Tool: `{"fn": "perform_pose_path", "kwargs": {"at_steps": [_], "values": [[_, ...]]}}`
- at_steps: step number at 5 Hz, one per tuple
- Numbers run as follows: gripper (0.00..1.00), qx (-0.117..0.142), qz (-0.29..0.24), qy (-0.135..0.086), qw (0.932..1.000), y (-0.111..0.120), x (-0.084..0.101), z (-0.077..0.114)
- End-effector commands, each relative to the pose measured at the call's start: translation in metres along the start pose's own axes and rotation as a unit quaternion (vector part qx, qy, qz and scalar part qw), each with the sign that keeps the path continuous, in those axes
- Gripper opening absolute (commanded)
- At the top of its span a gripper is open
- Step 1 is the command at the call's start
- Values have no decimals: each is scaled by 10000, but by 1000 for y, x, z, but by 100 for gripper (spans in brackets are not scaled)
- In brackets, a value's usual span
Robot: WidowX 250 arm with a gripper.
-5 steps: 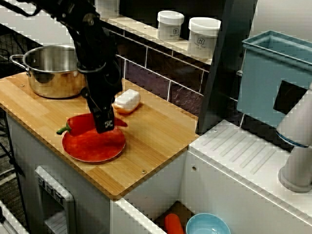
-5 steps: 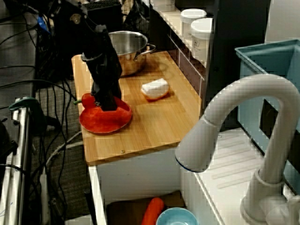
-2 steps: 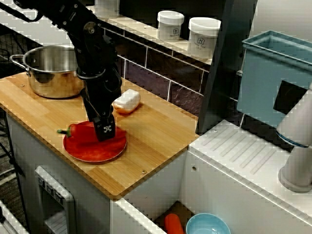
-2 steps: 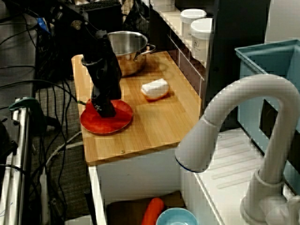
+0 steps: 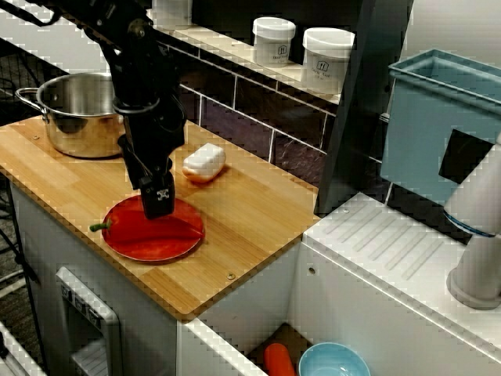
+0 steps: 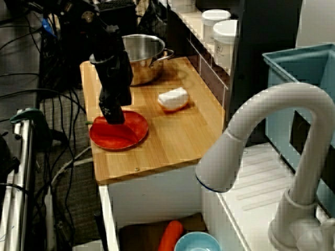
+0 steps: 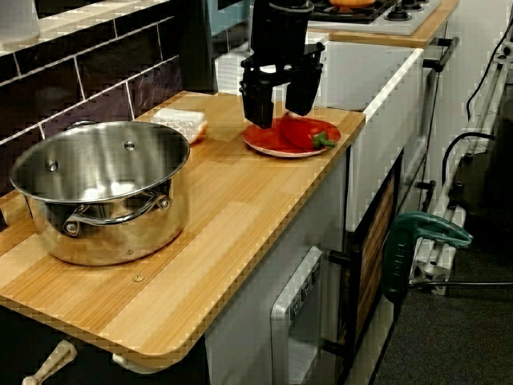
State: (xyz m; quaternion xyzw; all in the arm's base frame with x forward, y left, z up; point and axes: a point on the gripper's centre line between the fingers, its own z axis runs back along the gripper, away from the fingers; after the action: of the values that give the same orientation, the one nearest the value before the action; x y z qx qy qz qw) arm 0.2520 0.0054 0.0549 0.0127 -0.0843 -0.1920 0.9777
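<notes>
Tool [image 7: 278, 108] spread wide, empty, just above the glossy red bell pepper [image 7: 302, 132] on a round red plate [image 7: 271, 150]; probably light, slippery: grip across its body.

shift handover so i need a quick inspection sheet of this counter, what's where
surface: wooden counter, carries the pot and plate.
job's things: red pepper lies on red plate.
clutter: steel pot, white block, white jars on ledge.
grippers: gripper open, just above the pepper, holding nothing.
cables: loose cables on the floor beside the counter.
surroundings: faucet, blue bin; blue bowl and carrot in the sink.
</notes>
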Motion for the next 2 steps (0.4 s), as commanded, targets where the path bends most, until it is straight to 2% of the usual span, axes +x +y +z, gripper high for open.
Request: {"fn": "perform_pose_path", "kwargs": {"at_steps": [1, 2], "values": [[100, -15, 102, -326, 9994, 18, -10, 32], [100, -41, 204, -362, 9991, 25, -12, 37]]}}
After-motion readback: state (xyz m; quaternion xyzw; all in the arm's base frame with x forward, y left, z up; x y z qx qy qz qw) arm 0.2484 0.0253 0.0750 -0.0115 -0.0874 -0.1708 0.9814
